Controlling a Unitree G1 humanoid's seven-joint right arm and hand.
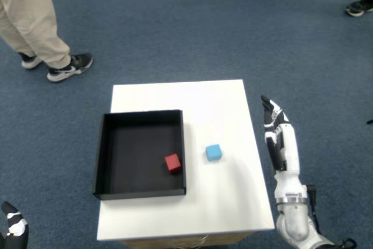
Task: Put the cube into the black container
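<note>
At the far left bottom corner, a sliver of the other hand (pixel 13 225) shows, dark with white patches, off the white surface (pixel 204 100) and too cropped to read. On the left half of the surface sits the black container (pixel 102 155), a shallow square tray with low walls, its sides running roughly parallel to the surface edges. Inside it, near the right wall and toward the near side, lies a red cube (pixel 172 162), turned slightly askew to the walls.

Just right of the container's right wall, apart from it and resting on the bare surface, is the blue cube (pixel 213 152). It has no long axis to speak of; its top face shows, and its edges are rotated a little off the surface's edges, one corner pointing toward the near side.

Further right, beyond the surface's right edge and over the blue carpet (pixel 315 45), is the right hand (pixel 273 122). Its fingers are extended straight and lie close alongside one another, pointing away from the robot, nearly parallel to the surface edge. It holds nothing and touches nothing, and stands well apart from the blue cube. The white forearm (pixel 287 161) runs back toward the bottom of the view.

At the upper left, a person's legs in beige trousers (pixel 26 16) and dark sneakers stand on the carpet.
</note>
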